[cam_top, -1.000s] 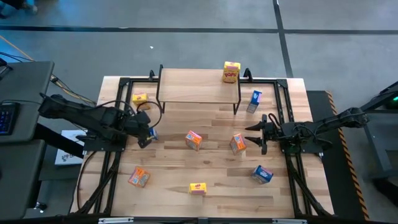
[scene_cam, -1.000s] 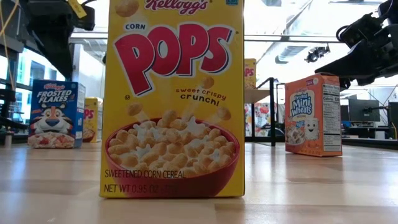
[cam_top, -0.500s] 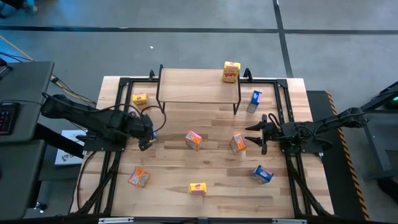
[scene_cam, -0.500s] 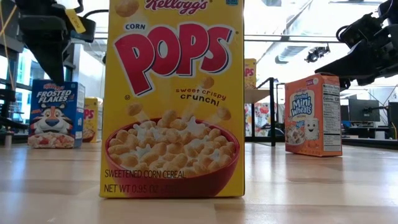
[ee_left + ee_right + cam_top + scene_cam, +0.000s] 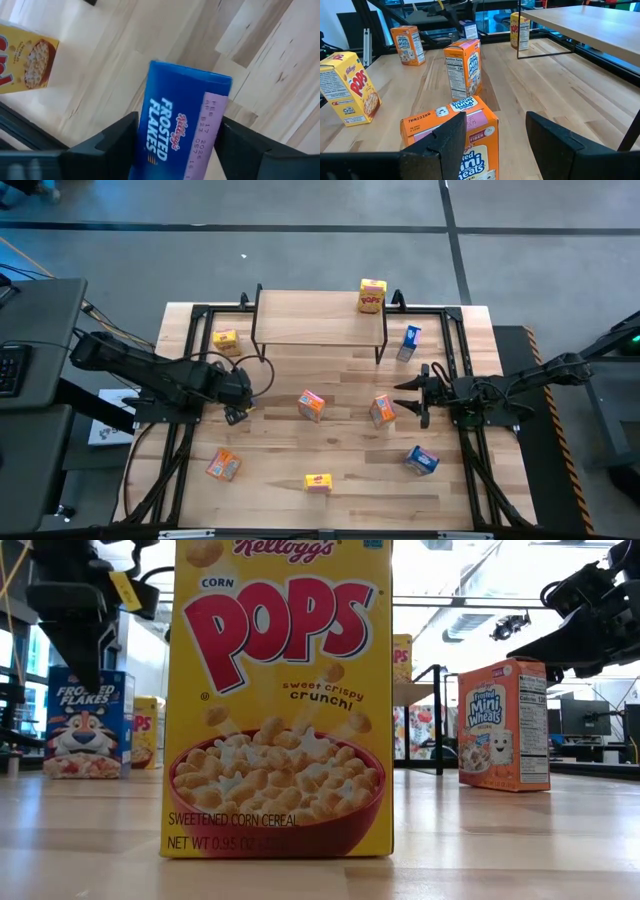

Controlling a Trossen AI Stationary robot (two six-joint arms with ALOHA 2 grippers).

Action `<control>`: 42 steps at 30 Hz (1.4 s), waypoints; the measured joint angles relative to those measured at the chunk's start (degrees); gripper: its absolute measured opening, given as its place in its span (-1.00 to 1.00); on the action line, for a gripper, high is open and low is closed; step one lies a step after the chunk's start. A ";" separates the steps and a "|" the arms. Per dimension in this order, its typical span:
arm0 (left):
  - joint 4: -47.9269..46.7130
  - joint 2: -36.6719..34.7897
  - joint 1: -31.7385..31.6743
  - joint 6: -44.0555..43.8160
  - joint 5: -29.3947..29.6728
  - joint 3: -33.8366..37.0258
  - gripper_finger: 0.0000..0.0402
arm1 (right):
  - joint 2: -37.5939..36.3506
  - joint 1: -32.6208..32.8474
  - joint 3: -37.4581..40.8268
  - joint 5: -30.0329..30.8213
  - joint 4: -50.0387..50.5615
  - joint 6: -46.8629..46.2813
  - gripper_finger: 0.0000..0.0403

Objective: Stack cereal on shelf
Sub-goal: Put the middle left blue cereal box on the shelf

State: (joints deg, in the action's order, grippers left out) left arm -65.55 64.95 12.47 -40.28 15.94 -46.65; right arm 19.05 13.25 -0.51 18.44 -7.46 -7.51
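The left gripper (image 5: 175, 150) hangs over the left part of the table (image 5: 340, 490), its fingers (image 5: 112, 140) straddling a blue Frosted Flakes box (image 5: 182, 125). The Kellogg's script shows on the box, and a pale side panel carries a printed date. The fingers flank the box; whether they press on it cannot be told. In the low view the same box (image 5: 85, 725) stands upright, showing "Frosted Flakes" and a tiger.

The right gripper (image 5: 495, 132) waits at the right part of the table. Its fingers stand apart above an orange Frosted Mini-Wheats box (image 5: 457, 137) and hold nothing.

The shelf (image 5: 318, 320) stands at the far edge of the table, with one yellow Corn Pops box (image 5: 372, 296) on top of it near its right end. A second yellow box (image 5: 225, 338) lies left of the shelf. A third (image 5: 283, 700), near the front edge, fills the low view: "Kellogg's Corn Pops, sweet crispy crunch!", "sweetened corn cereal".

Two more orange boxes (image 5: 311, 405) (image 5: 223, 466) stand on the table, one mid-table and one at front left. Two further blue boxes (image 5: 409, 342) (image 5: 422, 460) stand on the right side.
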 joint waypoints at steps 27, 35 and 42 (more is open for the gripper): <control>0.73 -0.59 -1.27 15.04 4.15 -11.29 -0.24 | 0.01 -0.01 0.00 0.02 0.63 0.01 -0.02; 0.82 -0.59 -4.11 28.14 12.02 -20.89 -0.24 | 0.00 -0.01 0.00 0.01 0.82 0.01 -0.02; 6.27 -0.61 -11.38 45.41 16.44 -25.05 -0.25 | 0.01 -0.01 0.00 0.01 0.83 0.02 -0.02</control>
State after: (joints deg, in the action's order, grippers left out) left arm -59.28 64.34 1.09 5.12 32.38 -71.71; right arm 19.06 13.23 -0.51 18.45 -6.63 -7.49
